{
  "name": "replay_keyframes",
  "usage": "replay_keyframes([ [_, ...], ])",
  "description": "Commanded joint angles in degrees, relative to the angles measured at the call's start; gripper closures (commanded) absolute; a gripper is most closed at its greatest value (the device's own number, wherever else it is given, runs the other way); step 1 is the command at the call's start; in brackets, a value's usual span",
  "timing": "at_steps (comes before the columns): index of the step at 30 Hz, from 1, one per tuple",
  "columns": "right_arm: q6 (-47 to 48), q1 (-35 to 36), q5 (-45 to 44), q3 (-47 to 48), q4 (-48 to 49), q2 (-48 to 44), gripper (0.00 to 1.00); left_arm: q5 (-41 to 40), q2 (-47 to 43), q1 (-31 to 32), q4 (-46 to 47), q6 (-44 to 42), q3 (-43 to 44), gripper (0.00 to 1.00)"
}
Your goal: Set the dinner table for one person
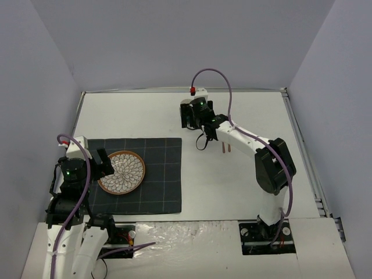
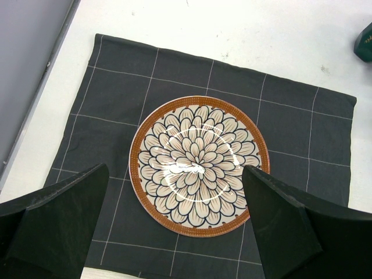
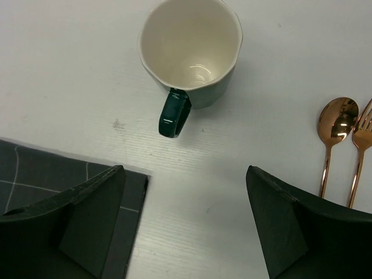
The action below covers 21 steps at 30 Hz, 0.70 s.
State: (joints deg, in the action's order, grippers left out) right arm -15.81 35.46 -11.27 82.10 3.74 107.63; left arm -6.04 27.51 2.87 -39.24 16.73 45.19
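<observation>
I am looking down on the dinner table (image 1: 133,113), a large white tabletop with thin metal edge rails that fills the whole work area in front of both arms. On its left half lies a dark placemat (image 1: 163,174) with a pale grid. A round plate (image 1: 121,172) with a flower pattern and an orange-brown rim sits on the left part of that mat. The left gripper (image 2: 175,170) hangs above the plate with its jaws spread wide and nothing between them; in the left wrist view the two dark fingers frame the plate's lower edge on either side. The right arm reaches toward the far middle of the table. Its right gripper (image 3: 185,169) is also released, jaws wide apart and empty. Below it a mug (image 3: 192,55), dark green outside and cream inside, stands upright and empty on the bare tabletop, near a corner of the placemat, with its handle pointing toward the gripper. To the right of the mug, a copper-coloured spoon (image 3: 336,125) and fork (image 3: 363,131) lie side by side.
</observation>
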Motion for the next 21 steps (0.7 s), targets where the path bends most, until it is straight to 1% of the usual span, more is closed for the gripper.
replay_keyframes([
  [1,1.99,0.00,-2.31,6.38,2.01,3.29,0.21,-0.28,0.37,-0.36,1.98,0.20,1.30,0.03],
  [7,1.01,-0.54,-2.59,9.99,2.07,7.61,0.25,-0.26,0.41,-0.35,1.98,0.14,1.30,0.03],
  [15,-0.53,-1.61,-2.89,14.10,2.15,12.19,0.34,-0.28,0.18,-0.41,1.98,0.14,1.30,0.03],
  [21,-0.77,-1.99,-3.05,15.90,2.12,14.12,0.43,-0.20,0.04,-0.41,2.07,0.09,1.30,0.03],
])
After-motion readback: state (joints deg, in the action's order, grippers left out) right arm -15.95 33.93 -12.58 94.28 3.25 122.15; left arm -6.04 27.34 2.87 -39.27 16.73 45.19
